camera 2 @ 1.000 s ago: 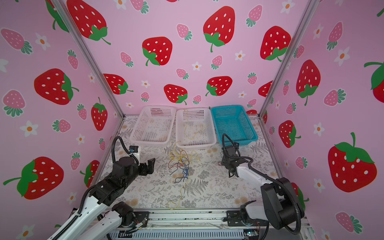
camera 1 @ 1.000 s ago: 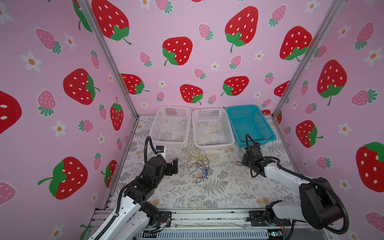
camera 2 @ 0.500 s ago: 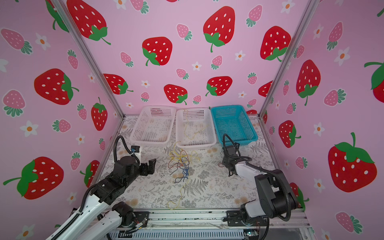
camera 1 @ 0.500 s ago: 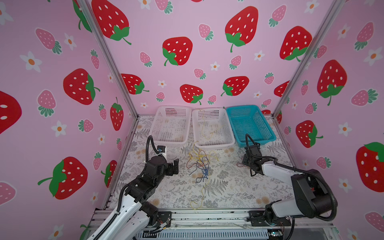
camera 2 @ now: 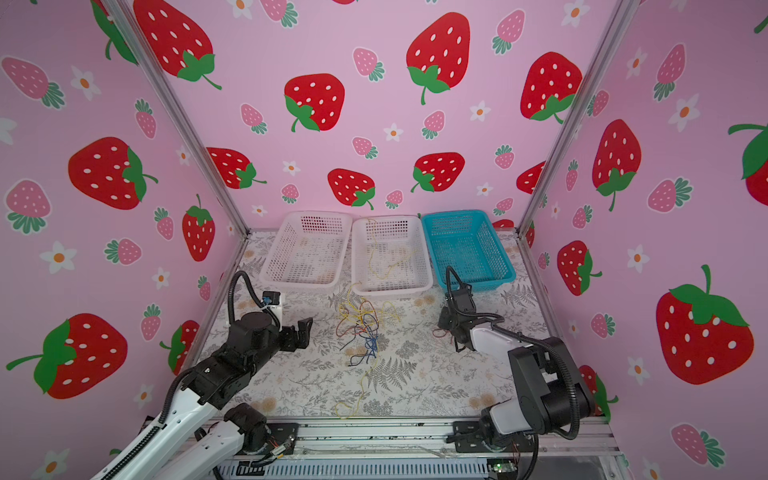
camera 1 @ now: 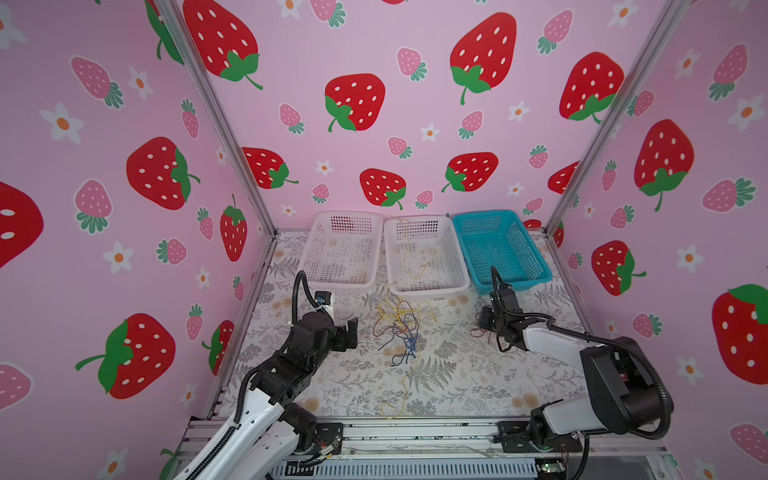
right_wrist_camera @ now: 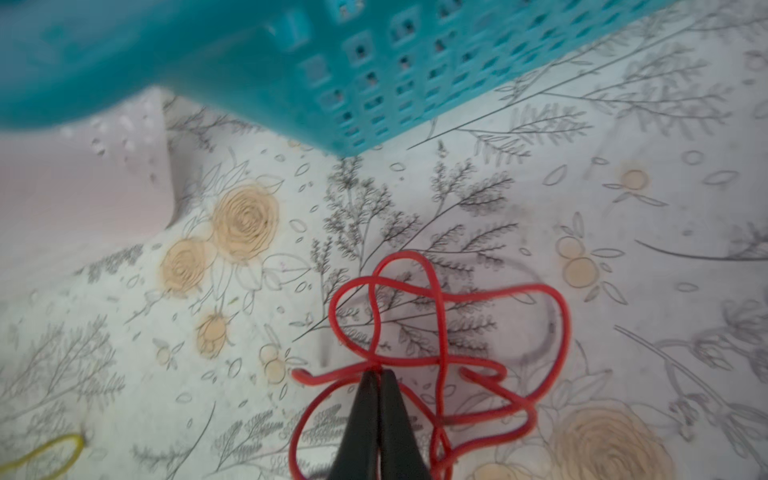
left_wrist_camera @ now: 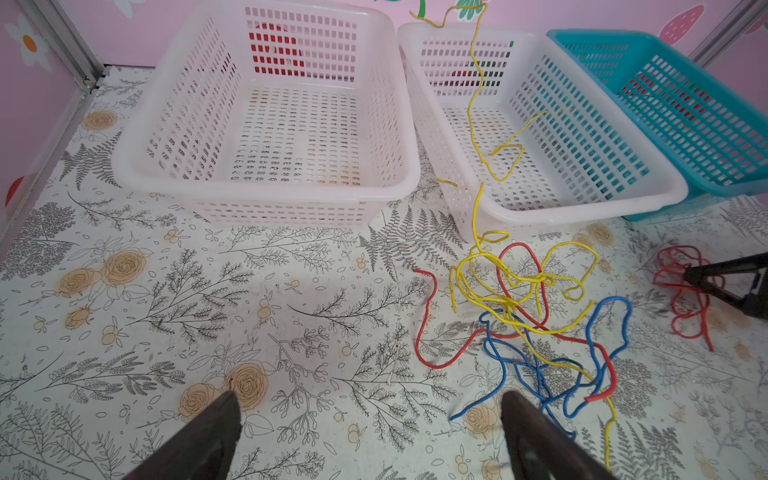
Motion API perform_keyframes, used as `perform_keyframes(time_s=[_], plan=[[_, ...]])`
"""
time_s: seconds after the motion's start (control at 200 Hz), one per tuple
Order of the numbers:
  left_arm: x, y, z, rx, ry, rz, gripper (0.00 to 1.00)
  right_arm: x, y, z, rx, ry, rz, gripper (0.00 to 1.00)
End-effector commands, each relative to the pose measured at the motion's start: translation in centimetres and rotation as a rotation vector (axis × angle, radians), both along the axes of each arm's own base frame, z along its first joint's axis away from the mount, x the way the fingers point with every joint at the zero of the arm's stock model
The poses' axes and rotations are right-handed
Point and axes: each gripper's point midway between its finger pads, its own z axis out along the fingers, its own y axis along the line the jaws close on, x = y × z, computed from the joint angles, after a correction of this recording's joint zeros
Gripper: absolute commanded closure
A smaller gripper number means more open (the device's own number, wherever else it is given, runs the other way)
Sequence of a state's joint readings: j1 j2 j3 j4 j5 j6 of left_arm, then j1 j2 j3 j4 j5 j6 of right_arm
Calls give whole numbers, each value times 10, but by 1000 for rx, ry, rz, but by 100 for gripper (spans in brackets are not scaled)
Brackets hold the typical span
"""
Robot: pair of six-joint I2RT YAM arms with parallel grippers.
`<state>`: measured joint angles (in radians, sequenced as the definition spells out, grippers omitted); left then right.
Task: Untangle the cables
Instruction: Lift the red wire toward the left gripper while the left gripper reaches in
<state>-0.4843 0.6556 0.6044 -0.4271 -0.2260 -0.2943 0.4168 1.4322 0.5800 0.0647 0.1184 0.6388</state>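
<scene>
Three baskets (camera 1: 432,289) line the worktop's (camera 1: 478,386) back edge. Tangled cables (camera 1: 399,328) obstruct the centre, one trailing to the front edge; a red cable (right_wrist_camera: 443,324) lies right of them. Left side stands clear.

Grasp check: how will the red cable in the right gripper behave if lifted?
Probably floppy: the red cable lies in loose crossing loops. Likely light, being thin. May slip: the right gripper pinches it only at the tips.
</scene>
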Motion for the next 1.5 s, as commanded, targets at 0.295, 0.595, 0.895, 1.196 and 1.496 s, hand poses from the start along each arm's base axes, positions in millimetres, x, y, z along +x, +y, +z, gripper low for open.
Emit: perform_keyframes(time_s=[0.295,0.595,0.895,1.196,1.496], plan=[[1,-1,16,-18,-19,-2,1,-23,50,52,242,-57,214,100],[-10,-41,50,-258,-9,-147,1,-59,111,171,522,-400,630,100],[-23,-111,51,-584,142,-409,1,-110,141,239,696,-600,930,100],[-35,-151,57,-723,134,-571,1,-134,149,286,726,-785,1027,100],[-66,-199,58,-749,113,-786,1,-165,165,328,786,-909,1159,100]])
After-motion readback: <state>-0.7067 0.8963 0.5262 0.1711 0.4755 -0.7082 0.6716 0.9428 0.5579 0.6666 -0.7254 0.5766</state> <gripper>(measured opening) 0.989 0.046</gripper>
